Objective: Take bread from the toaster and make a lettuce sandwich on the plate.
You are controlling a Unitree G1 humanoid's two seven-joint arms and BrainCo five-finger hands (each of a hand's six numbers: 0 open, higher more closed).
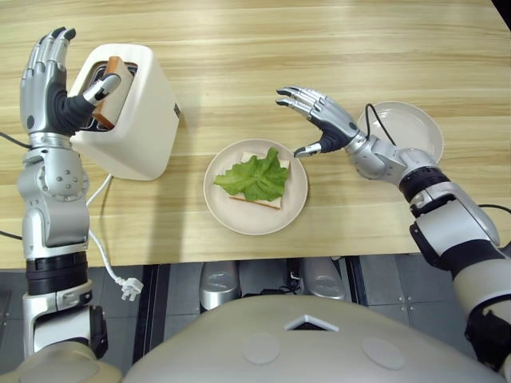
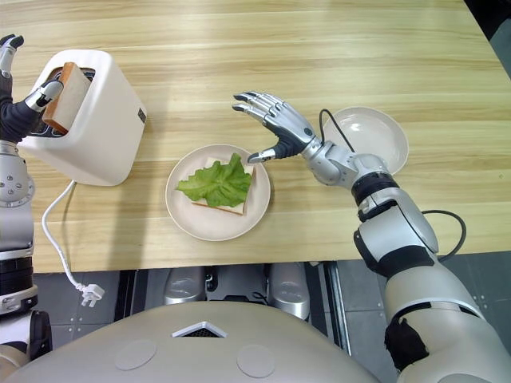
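A white toaster (image 1: 148, 112) stands at the left of the wooden table, and a slice of bread (image 1: 112, 80) sticks up out of its slot. My left hand (image 1: 49, 84) is just left of the toaster with its fingers straight and pointing up. Its thumb hovers above the slice. A round plate (image 1: 263, 227) lies in the middle. On it is a second bread slice (image 1: 270, 202) with a green lettuce leaf (image 1: 255, 177) on top. My right hand (image 2: 279, 128) hovers open just right of the plate, fingers spread and holding nothing.
An empty white dish (image 1: 411, 128) sits at the right, behind my right forearm. The toaster's white cord (image 1: 100, 243) runs over the table's front edge, and its plug (image 1: 132, 287) hangs below. Bare wood stretches across the back of the table.
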